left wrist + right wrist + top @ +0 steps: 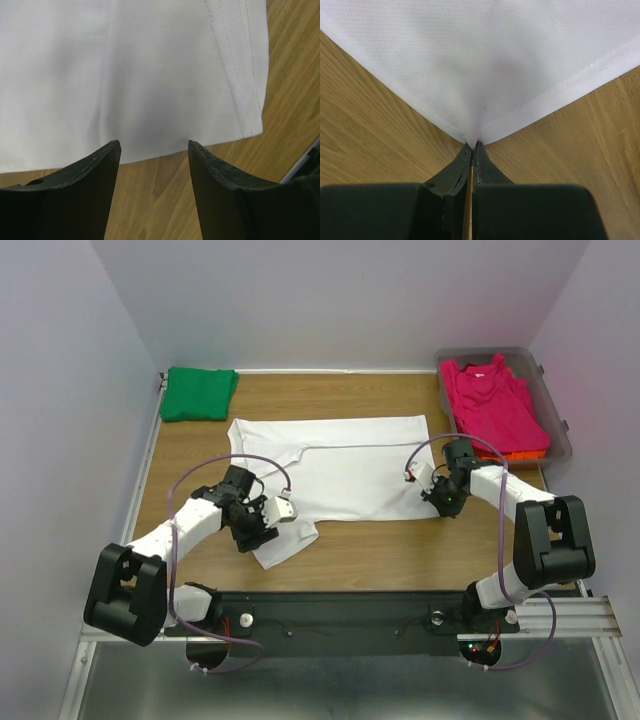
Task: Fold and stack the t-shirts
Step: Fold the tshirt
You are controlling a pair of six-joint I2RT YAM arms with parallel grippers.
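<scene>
white shirt [340, 465]: lies spread flat in the middle of the table [400, 550], with 1 sleeve sticking out at its near left corner.
green shirt [198, 393]: folded in the far left corner of the table, apart from the white shirt.
pink shirt [497, 400]: lies inside the tub [563, 435] at the far right corner.
orange shirt [530, 453]: under the pink shirt in the tub; only a strip at the near side shows.
left gripper [154, 145]: fingers spread wide, with nothing between them. the tips are over the near edge of the white cloth. a stitched hem runs down the right side of this view. i cannot tell if the tips touch the cloth.
right gripper [472, 145]: fingers pressed together, pinching the tip of 1 corner of the white shirt. the cloth fans out from the tips and wood shows on both sides. in the top view this is the near right corner of the shirt.
</scene>
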